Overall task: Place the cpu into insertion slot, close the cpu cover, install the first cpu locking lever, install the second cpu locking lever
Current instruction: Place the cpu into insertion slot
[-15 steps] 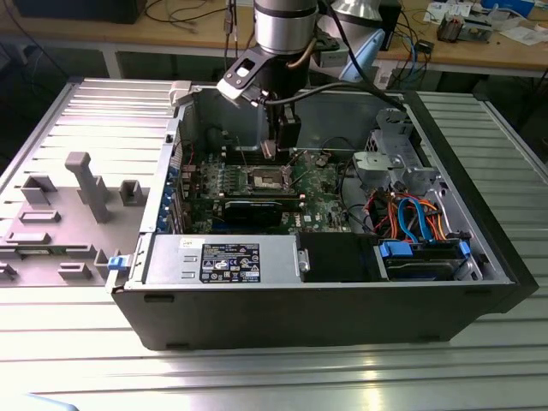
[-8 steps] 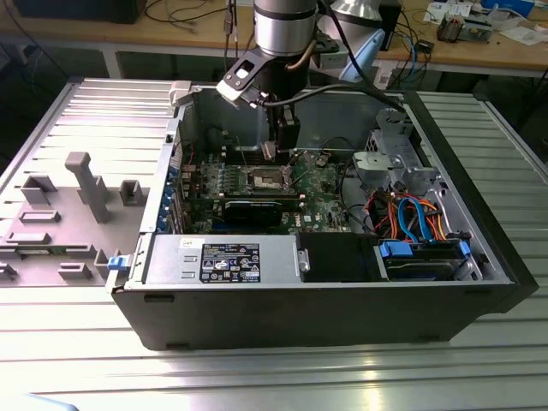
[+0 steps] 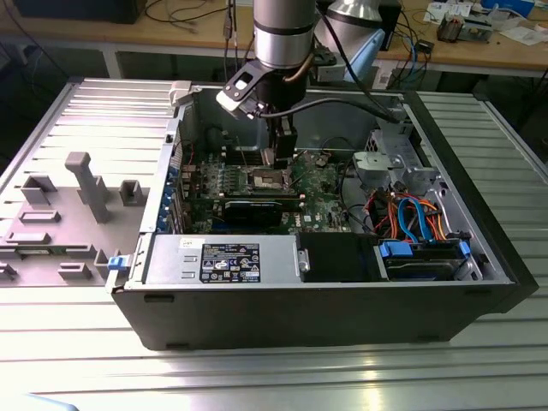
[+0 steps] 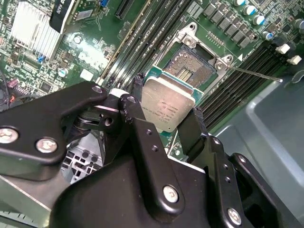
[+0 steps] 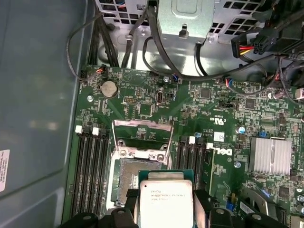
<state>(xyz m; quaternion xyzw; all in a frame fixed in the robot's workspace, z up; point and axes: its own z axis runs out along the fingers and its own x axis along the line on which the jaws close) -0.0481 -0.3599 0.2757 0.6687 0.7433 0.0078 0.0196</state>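
A workshop with cluttered benches lies behind a ribbed metal table [image 3: 77, 360]. At the exterior view's left, grey fixture blocks [image 3: 81, 184] stand on it. Beside them sits an open computer case [image 3: 300, 312], lying on its side with the motherboard facing up.

Near the middle of the board the gripper [image 3: 281, 154] hangs over the insertion slot [image 3: 268, 178]. In the second wrist view its black fingers [image 4: 194, 128] are pinched on two opposite edges of the cpu [image 4: 168, 107], silver lid up. The chip is held just above the slot and partly overlaps its rim, not yet seated. In the first wrist view the cpu cover [image 5: 141, 123] stands swung open at the far side of the slot, and memory slots [image 5: 90, 166] flank it on both sides.

The chip looks light, thin and rigid, with a smooth lid, so the edge grip is likely slippery. Its underside and the socket contacts are probably fragile. The edges are the safe place to hold it, kept level.

At the exterior view's right, coloured cables [image 3: 411, 218] run past a drive cage.
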